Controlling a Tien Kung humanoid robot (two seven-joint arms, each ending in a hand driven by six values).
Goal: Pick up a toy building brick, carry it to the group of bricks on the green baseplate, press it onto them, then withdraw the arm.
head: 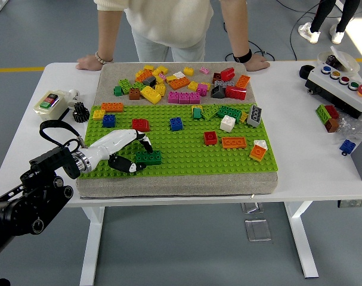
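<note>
my left hand (128,156) sits low over the near-left part of the baseplate (181,156), its fingers curled around a dark green brick (148,157) that rests on the studs. i judge this is the release, so i want thumb and fingers opened clear of the brick before withdrawing the arm. the group (225,116) is further right and farther back. beyond it, loose bricks (178,82) litter the grey mat, and a person's hands (90,61) rest on the far edge.
</note>
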